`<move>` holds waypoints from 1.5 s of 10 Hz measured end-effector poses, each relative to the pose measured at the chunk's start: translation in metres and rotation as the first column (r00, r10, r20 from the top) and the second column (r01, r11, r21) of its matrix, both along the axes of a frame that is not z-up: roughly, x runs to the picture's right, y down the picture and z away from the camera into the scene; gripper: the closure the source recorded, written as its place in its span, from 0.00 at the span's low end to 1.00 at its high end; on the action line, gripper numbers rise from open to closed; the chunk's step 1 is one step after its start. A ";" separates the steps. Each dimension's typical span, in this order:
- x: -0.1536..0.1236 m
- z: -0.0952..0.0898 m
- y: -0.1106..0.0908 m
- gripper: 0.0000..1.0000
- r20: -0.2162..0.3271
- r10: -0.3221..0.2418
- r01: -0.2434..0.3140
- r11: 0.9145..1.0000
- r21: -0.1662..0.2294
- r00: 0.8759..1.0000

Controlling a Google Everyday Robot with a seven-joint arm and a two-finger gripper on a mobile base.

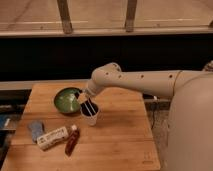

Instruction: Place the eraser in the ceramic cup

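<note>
On the pale wooden bench (117, 145), beside the wide green bowl (65, 101), the small white ceramic cup (90, 119) stood mid-frame under the dark hand (88, 106), whose grip could not be told; the eraser, unseen, was likely light, rubbery, best pinched across its flanks.

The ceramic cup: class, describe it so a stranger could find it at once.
Start at the wooden table; near its middle, the gripper hangs right over the ceramic cup. It is small, white and narrow, unlike the wide green bowl beside it.
</note>
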State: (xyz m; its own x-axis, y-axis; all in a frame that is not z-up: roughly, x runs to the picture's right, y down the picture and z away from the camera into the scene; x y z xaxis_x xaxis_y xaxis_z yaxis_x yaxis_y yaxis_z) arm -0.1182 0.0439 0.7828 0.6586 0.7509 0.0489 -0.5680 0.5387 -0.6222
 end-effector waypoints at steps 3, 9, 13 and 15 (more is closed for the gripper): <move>0.000 0.000 0.000 0.97 0.000 0.000 0.000 1.000 0.000 1.000; 0.000 0.000 0.000 0.85 -0.001 0.000 0.000 1.000 -0.001 1.000; 0.000 0.000 0.000 0.42 -0.001 0.001 -0.001 1.000 -0.001 1.000; 0.000 0.000 0.000 0.24 0.000 0.000 0.000 1.000 -0.001 1.000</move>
State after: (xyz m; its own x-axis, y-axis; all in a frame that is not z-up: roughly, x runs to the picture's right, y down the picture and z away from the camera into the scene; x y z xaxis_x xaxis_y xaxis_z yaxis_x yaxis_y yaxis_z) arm -0.1178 0.0443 0.7832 0.6583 0.7513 0.0479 -0.5686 0.5379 -0.6224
